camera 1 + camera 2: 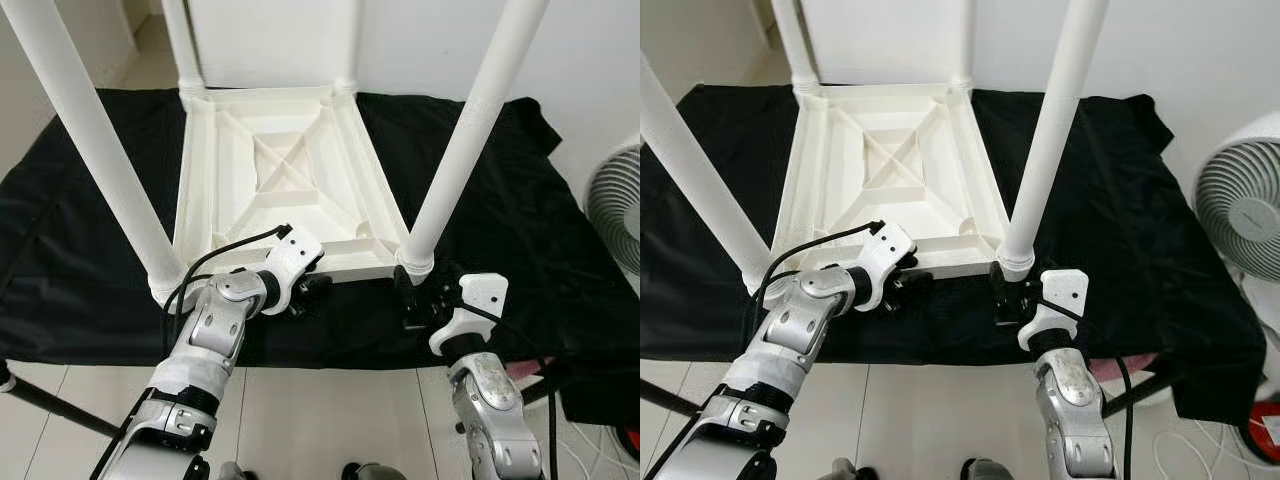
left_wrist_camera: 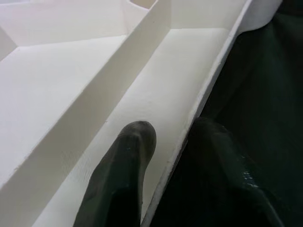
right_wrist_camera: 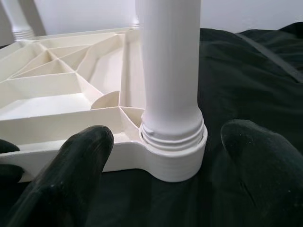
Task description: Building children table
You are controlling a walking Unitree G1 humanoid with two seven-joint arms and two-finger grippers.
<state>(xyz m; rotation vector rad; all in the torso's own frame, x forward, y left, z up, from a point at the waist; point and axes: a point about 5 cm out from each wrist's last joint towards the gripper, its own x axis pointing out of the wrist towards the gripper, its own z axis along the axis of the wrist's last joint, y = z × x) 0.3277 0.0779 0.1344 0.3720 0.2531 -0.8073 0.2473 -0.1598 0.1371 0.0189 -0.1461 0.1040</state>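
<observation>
— Closest to the head camera were my two arms. What was each gripper doing?

— My left gripper (image 1: 312,290) pinched the near rim of the upturned children's table (image 1: 285,165), one finger (image 2: 124,165) inside the rim, the other outside; I judged it steadied the top. It lay underside up on the black cloth (image 1: 90,250) so the sockets faced up.

— And the right?

— My right gripper (image 3: 163,156) stood open, fingers either side of the near right leg (image 1: 465,130) at its threaded socket (image 3: 177,156), not touching; all four legs stood upright.
</observation>
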